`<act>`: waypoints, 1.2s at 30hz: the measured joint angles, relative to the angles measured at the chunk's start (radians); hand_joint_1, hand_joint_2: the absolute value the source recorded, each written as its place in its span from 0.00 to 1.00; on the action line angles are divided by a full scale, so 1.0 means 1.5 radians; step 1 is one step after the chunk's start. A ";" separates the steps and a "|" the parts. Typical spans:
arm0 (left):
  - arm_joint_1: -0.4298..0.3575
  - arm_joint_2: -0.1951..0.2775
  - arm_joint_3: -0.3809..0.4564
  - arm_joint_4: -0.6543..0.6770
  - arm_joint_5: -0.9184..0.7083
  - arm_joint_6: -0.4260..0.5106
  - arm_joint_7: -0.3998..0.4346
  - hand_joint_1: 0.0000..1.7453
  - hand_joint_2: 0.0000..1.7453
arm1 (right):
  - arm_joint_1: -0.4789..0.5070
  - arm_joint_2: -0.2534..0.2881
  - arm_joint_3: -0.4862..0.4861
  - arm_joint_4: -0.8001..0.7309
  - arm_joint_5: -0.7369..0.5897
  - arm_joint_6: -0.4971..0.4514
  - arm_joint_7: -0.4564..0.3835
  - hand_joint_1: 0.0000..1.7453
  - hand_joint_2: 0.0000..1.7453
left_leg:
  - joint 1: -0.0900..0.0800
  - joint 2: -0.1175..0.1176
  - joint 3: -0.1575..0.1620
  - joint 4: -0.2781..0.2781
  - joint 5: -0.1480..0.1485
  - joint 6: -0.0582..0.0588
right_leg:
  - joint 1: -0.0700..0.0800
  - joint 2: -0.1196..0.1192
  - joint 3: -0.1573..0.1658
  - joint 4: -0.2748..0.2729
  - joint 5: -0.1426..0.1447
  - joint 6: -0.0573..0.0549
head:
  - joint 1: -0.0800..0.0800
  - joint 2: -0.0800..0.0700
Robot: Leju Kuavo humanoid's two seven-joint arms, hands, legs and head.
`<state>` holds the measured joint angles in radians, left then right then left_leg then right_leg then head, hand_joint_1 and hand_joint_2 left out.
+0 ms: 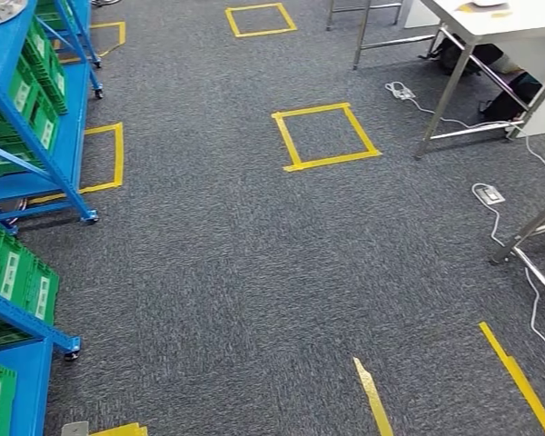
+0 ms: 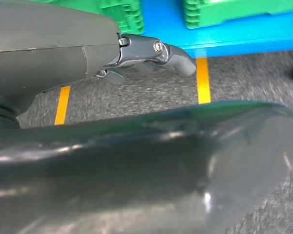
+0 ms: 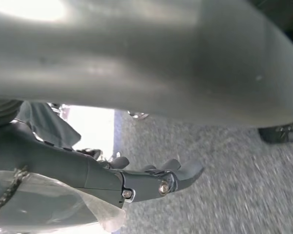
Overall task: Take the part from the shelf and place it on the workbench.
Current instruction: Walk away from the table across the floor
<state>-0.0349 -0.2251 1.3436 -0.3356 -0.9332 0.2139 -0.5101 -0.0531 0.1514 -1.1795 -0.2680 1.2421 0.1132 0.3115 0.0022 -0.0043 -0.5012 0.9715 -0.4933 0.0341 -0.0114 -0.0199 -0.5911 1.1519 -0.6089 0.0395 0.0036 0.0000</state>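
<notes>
Head view: blue shelf (image 1: 71,136) with green bins (image 1: 44,109) along the carpet's left edge; 2 yellow tape squares (image 1: 324,136) mid-floor; workbench (image 1: 523,23) at the far right corner, cables (image 1: 489,195) trailing by its steel legs.

Left hand (image 2: 137,53): fingers stretched out, holding nothing.

Right hand (image 3: 137,180): fingers extended and close together. A clear bag (image 3: 45,204), probably the part, lies against it. Cannot tell whether it is gripped.

Risks: the bag could slip from a loose hold while walking, and the cables could snag a foot near the bench.

Room: wide open carpet between shelf and workbench, tight only at the bench legs.
</notes>
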 joint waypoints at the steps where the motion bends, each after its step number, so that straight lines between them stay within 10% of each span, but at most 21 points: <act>1: -0.001 0.000 0.000 0.000 0.000 0.000 -0.001 0.00 0.00 | 0.002 0.000 -0.001 0.000 0.000 0.001 0.000 0.00 0.00 | -0.001 -0.008 -0.002 0.000 0.001 0.001 | 0.000 0.008 -0.021 0.045 -0.017 0.000 | 0.001 0.000; 3: 0.000 0.000 0.000 0.000 0.000 0.000 -0.003 0.00 0.00 | 0.004 0.000 -0.002 0.000 0.001 0.001 0.001 0.00 0.00 | -0.004 -0.025 -0.004 0.001 0.003 0.002 | 0.001 0.012 -0.037 0.078 -0.015 -0.001 | 0.001 0.000; 7: -0.001 -0.001 0.000 0.001 -0.003 0.001 -0.004 0.00 0.00 | 0.004 0.000 -0.003 -0.003 0.002 0.002 0.000 0.00 0.00 | -0.005 -0.059 -0.005 0.005 0.004 -0.002 | -0.001 0.056 0.036 -0.079 0.066 -0.013 | 0.001 0.000; 9: -0.003 -0.001 0.000 0.001 -0.005 0.001 -0.004 0.00 0.00 | 0.005 0.000 -0.004 -0.004 0.003 0.003 -0.006 0.00 0.00 | -0.003 -0.074 -0.013 0.008 0.006 -0.010 | 0.000 0.074 0.053 -0.112 0.066 -0.017 | 0.001 0.000; 11: -0.002 -0.001 0.000 0.001 -0.005 0.002 -0.004 0.00 0.00 | 0.004 0.000 -0.004 -0.004 0.003 0.003 -0.009 0.00 0.00 | 0.000 -0.088 -0.020 0.010 0.008 -0.019 | -0.001 0.060 0.059 -0.119 0.067 -0.019 | 0.002 0.000; 13: -0.001 0.000 0.001 0.001 -0.006 0.003 -0.004 0.00 0.00 | 0.004 0.001 -0.004 -0.005 0.004 0.004 -0.005 0.00 0.00 | -0.001 -0.067 -0.031 0.032 -0.008 -0.025 | -0.003 0.040 0.063 -0.127 0.070 -0.024 | 0.000 0.000; 17: -0.004 0.000 0.001 0.001 -0.007 0.004 -0.004 0.00 0.00 | 0.005 0.002 -0.005 -0.006 0.004 0.005 -0.007 0.00 0.00 | 0.004 -0.006 -0.107 0.190 -0.084 -0.038 | -0.002 -0.007 0.066 -0.130 0.068 -0.029 | -0.003 0.000; 19: -0.002 0.000 0.001 0.001 -0.007 0.004 -0.004 0.00 0.00 | 0.005 0.002 -0.006 -0.006 0.004 0.005 -0.006 0.00 0.00 | 0.010 0.000 -0.108 0.193 -0.068 -0.044 | -0.002 -0.026 0.068 -0.130 0.065 -0.027 | -0.003 0.000; 21: 0.000 0.001 0.001 0.001 -0.009 0.004 -0.004 0.00 0.00 | 0.004 0.002 -0.008 -0.006 0.004 0.005 -0.006 0.00 0.00 | 0.015 0.018 -0.064 0.107 -0.020 -0.048 | -0.003 -0.043 0.074 -0.129 0.061 -0.021 | -0.003 0.000; 24: -0.002 0.000 0.001 0.002 -0.014 0.005 -0.004 0.00 0.00 | 0.002 0.002 -0.009 -0.006 0.004 0.005 -0.007 0.00 0.00 | 0.010 0.046 -0.022 0.022 0.005 -0.039 | 0.000 -0.062 0.075 -0.124 0.051 -0.007 | -0.002 0.000; 26: -0.001 0.000 0.001 0.002 -0.014 0.006 -0.004 0.00 0.00 | -0.002 0.002 -0.009 -0.006 0.004 0.004 -0.007 0.00 0.00 | 0.006 0.035 -0.024 0.021 0.003 -0.026 | 0.000 -0.073 0.080 -0.125 0.047 0.001 | 0.000 0.000; 29: 0.000 0.001 0.001 0.002 -0.014 0.008 -0.004 0.00 0.00 | -0.005 0.002 -0.011 -0.007 0.004 0.004 -0.006 0.00 0.00 | 0.006 0.015 -0.025 0.018 0.006 -0.012 | -0.005 -0.033 0.063 -0.083 0.014 0.008 | 0.006 0.000; 32: -0.003 0.002 0.001 0.002 -0.016 0.009 -0.004 0.00 0.00 | -0.001 0.002 -0.013 -0.006 0.004 0.004 -0.008 0.00 0.00 | 0.001 -0.009 -0.026 0.018 0.006 -0.003 | -0.003 0.010 -0.013 0.063 -0.045 0.003 | 0.010 0.000; 34: -0.003 0.002 0.001 0.002 -0.019 0.010 -0.005 0.00 0.00 | 0.001 0.002 -0.014 -0.007 0.004 0.004 -0.006 0.00 0.00 | -0.004 -0.029 -0.023 0.018 0.005 -0.001 | 0.000 0.014 -0.035 0.087 -0.030 -0.004 | 0.010 0.000; 36: -0.003 0.002 0.001 0.002 -0.020 0.010 -0.005 0.00 0.00 | 0.002 0.002 -0.015 -0.007 0.004 0.003 -0.005 0.00 0.00 | -0.006 -0.049 -0.019 0.018 0.003 0.000 | 0.006 0.028 -0.009 0.007 0.030 -0.016 | 0.010 0.000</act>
<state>-0.0392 -0.2223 1.3447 -0.3325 -0.9634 0.2293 -0.5177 -0.0502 0.1539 -1.2018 -0.2789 1.2486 0.1185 0.3047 -0.0069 -0.0780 -0.5291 0.9988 -0.4888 0.0343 -0.0024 0.0224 -0.6052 1.1630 -0.5645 0.0160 0.0190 0.0000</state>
